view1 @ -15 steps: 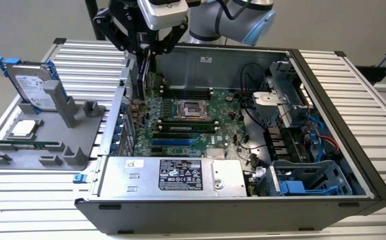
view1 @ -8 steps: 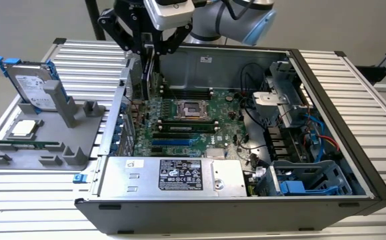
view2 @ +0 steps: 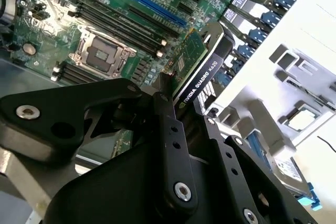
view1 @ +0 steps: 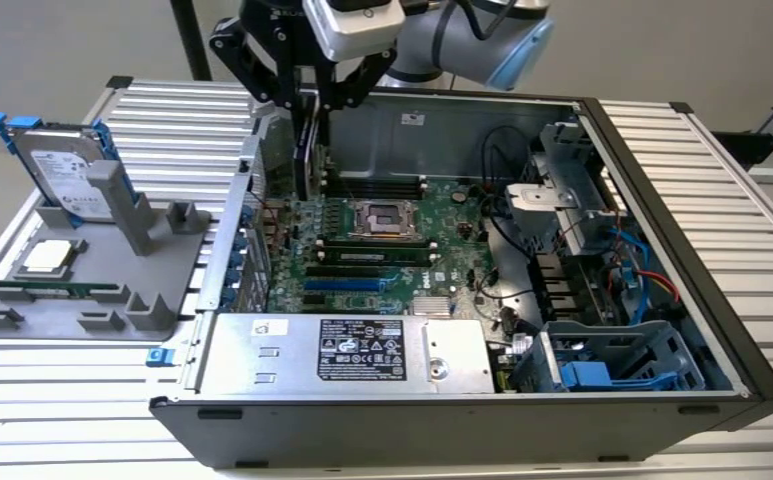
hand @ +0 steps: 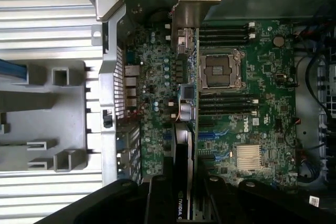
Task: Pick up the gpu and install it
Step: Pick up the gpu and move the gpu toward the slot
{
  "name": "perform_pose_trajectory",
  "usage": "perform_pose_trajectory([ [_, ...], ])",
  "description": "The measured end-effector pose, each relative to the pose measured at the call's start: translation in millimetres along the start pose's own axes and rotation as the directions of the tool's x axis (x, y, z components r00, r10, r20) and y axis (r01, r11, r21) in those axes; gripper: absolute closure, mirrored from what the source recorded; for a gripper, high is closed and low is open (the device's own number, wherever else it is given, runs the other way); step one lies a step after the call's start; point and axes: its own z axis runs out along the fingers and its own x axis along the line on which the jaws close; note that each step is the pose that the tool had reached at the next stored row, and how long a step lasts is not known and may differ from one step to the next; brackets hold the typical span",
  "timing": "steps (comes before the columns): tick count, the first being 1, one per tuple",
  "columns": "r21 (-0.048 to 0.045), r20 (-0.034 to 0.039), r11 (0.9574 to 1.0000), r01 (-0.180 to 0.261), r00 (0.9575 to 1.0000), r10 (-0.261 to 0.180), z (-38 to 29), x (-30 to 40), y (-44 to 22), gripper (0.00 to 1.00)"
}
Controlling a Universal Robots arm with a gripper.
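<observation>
My gripper (view1: pixel 309 100) is shut on the gpu (view1: pixel 310 150), which hangs edge-on like a dark blade over the rear-left of the open computer case (view1: pixel 653 150). In the second wrist view the gpu (view2: pixel 197 69) shows a green board and black shroud, clamped between the two black fingers (view2: pixel 169 124) of the gripper (view2: pixel 186 100). In the first wrist view the gpu (hand: pixel 184 145) runs edge-on from the gripper (hand: pixel 184 190) up to its silver bracket (hand: pixel 190 3), just above the motherboard (hand: pixel 262 98). I cannot tell whether it touches a slot. Blue slots (hand: pixel 210 136) lie beside the card.
A grey fixture (view1: pixel 93 300) at the exterior view's left holds a hard drive (view1: pixel 66 170), a processor chip (view1: pixel 46 257) and a memory stick (view1: pixel 59 292). Inside the case are the empty processor socket (view1: pixel 389 215), power supply (view1: pixel 346 350), drive cage (view1: pixel 600 360) and loose cables (view1: pixel 506 215).
</observation>
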Motion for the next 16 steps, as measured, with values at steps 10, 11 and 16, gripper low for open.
perform_pose_trajectory([
  [10, 0.0000, 0.0000, 1.0000, 0.000, 1.0000, 0.000, 0.2, -10.1, 0.5, 1.00],
  [11, 0.0001, 0.0000, 1.0000, 0.000, 1.0000, 0.000, 0.2, -11.1, 0.6, 1.00],
  [16, 0.0000, 0.0000, 1.0000, 0.000, 1.0000, 0.000, 0.3, -16.3, 0.8, 1.00],
])
